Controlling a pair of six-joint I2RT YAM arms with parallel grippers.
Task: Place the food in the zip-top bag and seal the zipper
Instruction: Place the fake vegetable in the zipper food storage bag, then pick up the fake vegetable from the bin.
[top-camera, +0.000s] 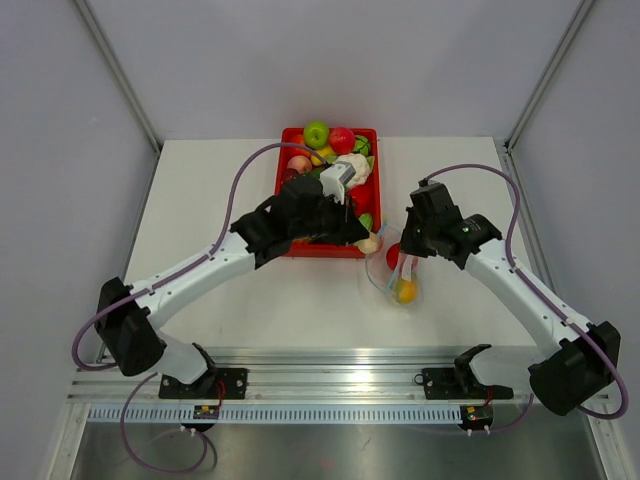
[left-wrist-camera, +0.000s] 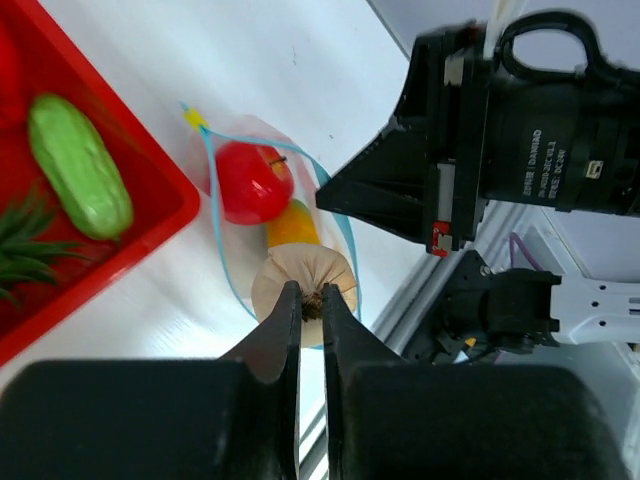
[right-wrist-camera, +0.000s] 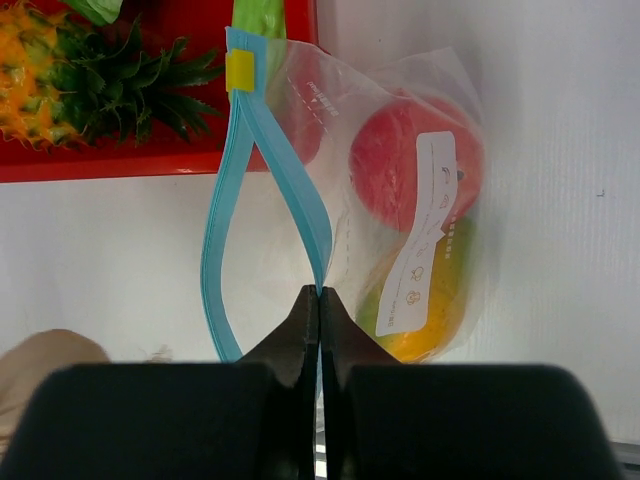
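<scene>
White table (top-camera: 250, 290), grey walls around it. The red tray (top-camera: 284, 150) sits at the far middle and is the reference for everything else.

The zip-top bag (top-camera: 400, 278) lies just off the tray's near right corner, with its mouth facing the tray. The zipper (right-wrist-camera: 215, 250) gapes in a wide loop, not sealed, and a yellow slider tab (right-wrist-camera: 240, 70) sits at the end by the tray wall.

Two pieces are already in the bag: a red fruit (right-wrist-camera: 395, 165) nearer the tray and an orange-yellow mango (right-wrist-camera: 430, 320) behind it, further from the tray.

The right gripper (right-wrist-camera: 318, 295) is pinched tight on one lip of the zipper, holding the mouth apart. The left gripper (left-wrist-camera: 311, 300) is clamped on a beige toy food (left-wrist-camera: 300, 270), which hangs at the bag mouth just past the tray's near edge. It looks to be over the opening rather than inside.

Progress judgement: roughly the middle of the task. Two items are bagged and a third is about to drop in. More food remains in the tray: cucumber (left-wrist-camera: 80, 165), pineapple (right-wrist-camera: 60, 70), green apple (top-camera: 316, 133) and others. What is left is to release the beige piece, load whatever else fits, then run the zipper shut.
</scene>
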